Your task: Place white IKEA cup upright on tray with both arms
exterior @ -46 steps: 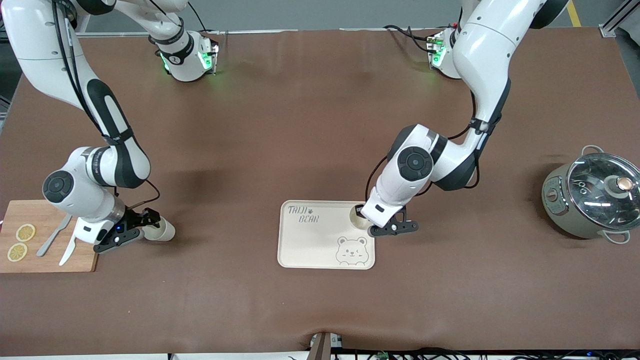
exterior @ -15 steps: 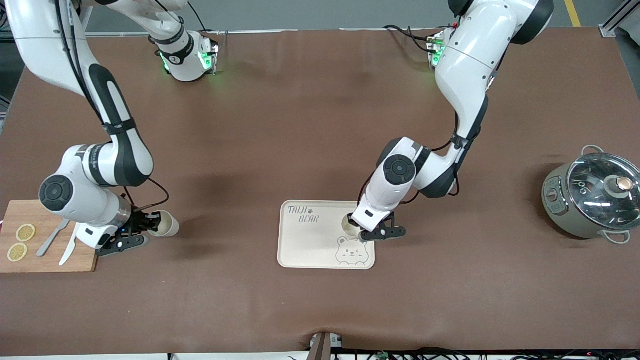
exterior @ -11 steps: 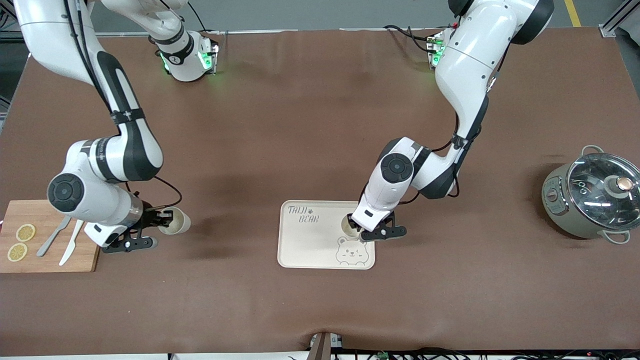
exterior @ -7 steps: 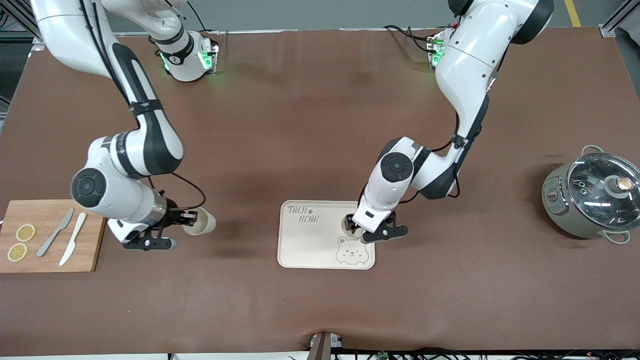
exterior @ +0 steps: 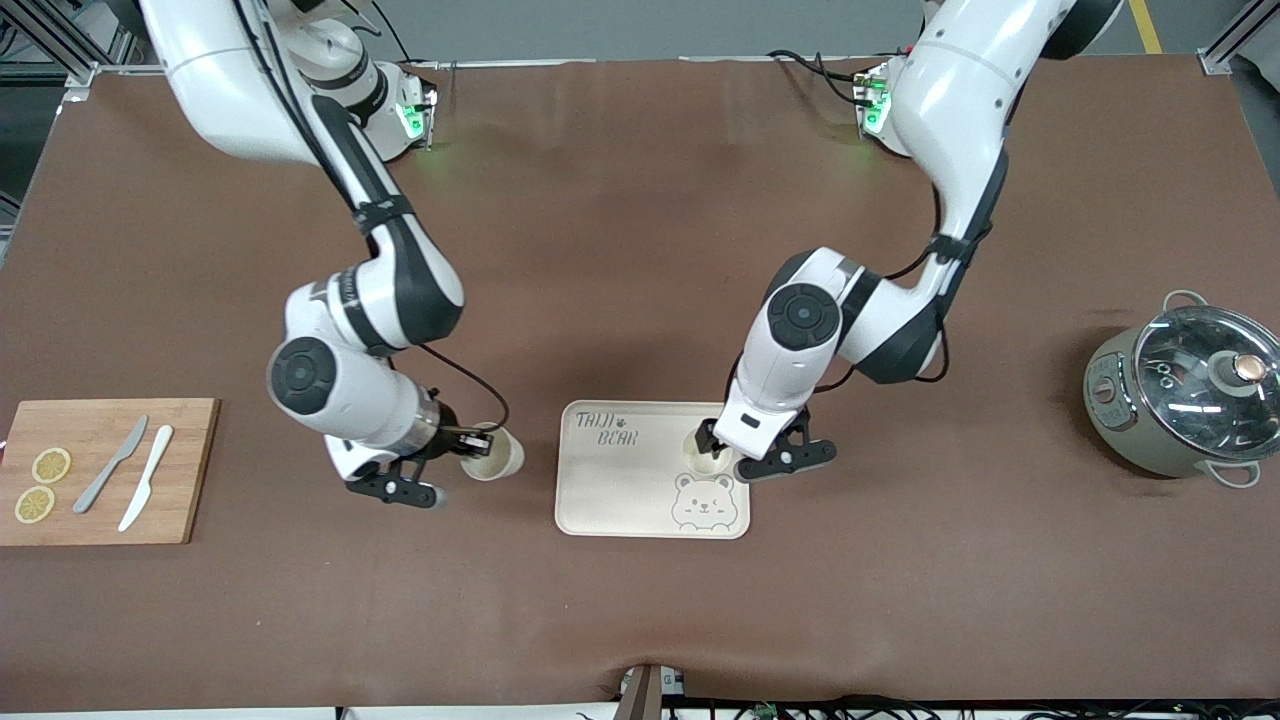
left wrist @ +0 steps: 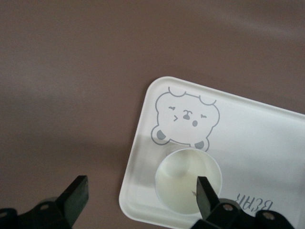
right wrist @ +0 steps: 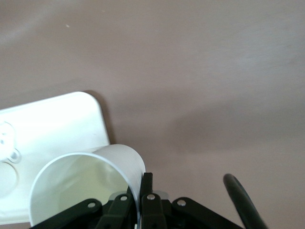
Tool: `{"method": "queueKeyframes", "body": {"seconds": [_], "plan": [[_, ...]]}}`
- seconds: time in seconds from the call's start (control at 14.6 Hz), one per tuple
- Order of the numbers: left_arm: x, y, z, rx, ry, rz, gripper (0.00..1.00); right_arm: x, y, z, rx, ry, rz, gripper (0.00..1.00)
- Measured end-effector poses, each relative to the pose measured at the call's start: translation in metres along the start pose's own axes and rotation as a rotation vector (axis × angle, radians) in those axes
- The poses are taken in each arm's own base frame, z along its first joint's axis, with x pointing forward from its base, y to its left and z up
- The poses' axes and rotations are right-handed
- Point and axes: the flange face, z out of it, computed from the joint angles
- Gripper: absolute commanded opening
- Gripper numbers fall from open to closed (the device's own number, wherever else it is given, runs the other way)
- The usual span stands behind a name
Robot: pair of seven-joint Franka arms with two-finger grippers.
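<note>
A white cup stood upright on the cream tray, just above the winking bear drawing and close to the tray's edge toward the left arm's end of the tabletop. The left gripper hung right over it with its fingers spread wide; in the left wrist view one fingertip showed over the cup's mouth and the other out over the bare tabletop, neither pressing on the wall, so this cup looked set down and let go. A second white cup was carried by the right gripper, whose fingers were pinched tight on its rim, one inside and one outside the wall, which kept the mouth open but turned mostly sideways. That cup hung over the tabletop just beside the tray's edge toward the right arm's end. Between the fingers of the two grippers lay the tray's open half, bare apart from the "TAIJI BEAR" lettering, so there appeared to be room to set the second cup down well apart from the first. The first cup's nearness to the tray's rim was probably the thing to mind as the left fingers drew clear. A wooden cutting board with knives and lemon slices, and a lidded pot, sat well apart at the tabletop's ends.
</note>
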Motion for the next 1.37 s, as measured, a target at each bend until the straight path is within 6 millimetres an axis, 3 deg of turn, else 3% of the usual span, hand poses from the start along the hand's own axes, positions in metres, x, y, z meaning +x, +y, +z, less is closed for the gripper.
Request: {"method": "queueKeyframes", "body": {"seconds": [0.14,0.27,0.69,0.96,1.17,1.37], "plan": [[0.016,-0.02,-0.039,0.032,-0.002,0.0,1.0,-0.002,-0.022,0.013,0.022,0.028,0.029,0.0],[0.039,-0.051,-0.064,0.052,-0.01,0.019,1.0,-0.005,-0.039,0.03,0.035,0.041,0.049,0.0],[0.107,-0.164,-0.091,0.052,-0.063,0.069,1.0,-0.033,-0.093,0.083,0.027,0.077,0.095,0.0],[0.139,-0.232,-0.102,0.04,-0.067,0.107,1.0,-0.044,-0.103,0.103,0.007,0.095,0.066,0.0],[0.145,-0.26,-0.117,0.05,-0.081,0.126,1.0,-0.045,-0.103,0.109,-0.004,0.113,0.046,0.0],[0.14,-0.265,-0.148,0.061,-0.09,0.138,1.0,-0.048,-0.105,0.116,-0.004,0.115,0.039,0.0]]}}
